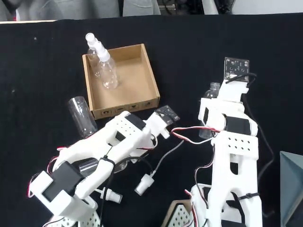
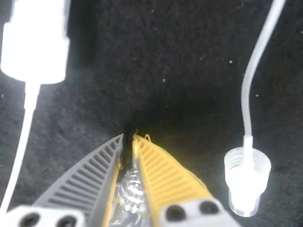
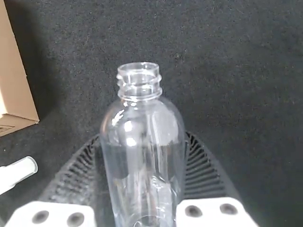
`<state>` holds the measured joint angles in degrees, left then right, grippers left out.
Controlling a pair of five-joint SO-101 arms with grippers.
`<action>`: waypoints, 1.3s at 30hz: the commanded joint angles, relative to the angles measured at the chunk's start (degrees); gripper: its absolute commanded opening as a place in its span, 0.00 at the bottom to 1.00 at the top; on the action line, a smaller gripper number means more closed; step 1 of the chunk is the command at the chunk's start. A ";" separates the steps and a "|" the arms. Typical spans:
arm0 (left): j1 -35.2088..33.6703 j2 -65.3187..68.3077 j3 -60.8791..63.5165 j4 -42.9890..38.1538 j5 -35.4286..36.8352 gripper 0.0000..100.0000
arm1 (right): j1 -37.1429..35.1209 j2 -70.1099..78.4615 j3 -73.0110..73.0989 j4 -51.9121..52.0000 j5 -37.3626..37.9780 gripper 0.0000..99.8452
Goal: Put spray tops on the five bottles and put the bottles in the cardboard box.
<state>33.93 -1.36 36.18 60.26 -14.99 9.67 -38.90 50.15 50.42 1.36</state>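
While shut almost tip to tip, w/ only a clear glint in the slit (can't ID it), left tool (image 2: 128,138) low over black worktop (image 2: 189,71), closest to arm bases. Flanked by two loose spray tops: near spray top (image 2: 246,179) just beside yellow jaw, cap end toward tool, dip tube running straight away; far spray top (image 2: 33,47) out on grey-jaw side, head away, tube trailing back. Neither gripped. Further out & to the right: right tool (image 3: 144,142) closed round body of an uncapped bottle (image 3: 142,109), upright in high view, long axis vertical, open neck up, well apart from both tops. Left arm clearly nearer the tops; prob. next: open, take near spray top by cap, carry across, feed tube down neck along bottle axis. Needs tube turned pointing down first. Beyond, second bare bottle (image 1: 81,116) leaning by front-left corner of cardboard box (image 1: 152,80); inside box, two capped bottles (image 1: 108,71) at far-left. Approx. two of five done.
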 commanded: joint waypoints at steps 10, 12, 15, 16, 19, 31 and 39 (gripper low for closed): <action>-1.45 -0.26 -8.13 5.89 7.74 0.03 | 1.32 -2.86 3.47 -7.03 -0.35 0.05; -1.45 -0.26 -8.40 5.89 8.18 0.03 | 1.32 -2.86 3.47 -7.03 -0.35 0.05; -1.45 -0.62 -8.40 5.71 8.18 0.03 | 1.32 -2.86 3.47 -7.12 -0.35 0.05; -1.45 -1.23 -8.40 5.71 8.18 0.03 | 1.32 -2.86 3.47 -7.12 -0.35 0.05; -1.45 -5.27 -7.69 5.98 8.18 0.03 | 1.32 -2.86 3.47 -7.21 -0.35 0.05; -8.04 -23.56 -3.03 9.23 7.30 0.03 | 1.67 -2.86 3.56 -7.30 -0.35 0.05; -8.40 -25.85 -3.21 9.85 -1.32 0.03 | 1.76 -2.86 3.47 -7.30 -0.35 0.05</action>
<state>26.11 -24.75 34.42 70.29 -12.97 9.67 -38.90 54.20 44.79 1.36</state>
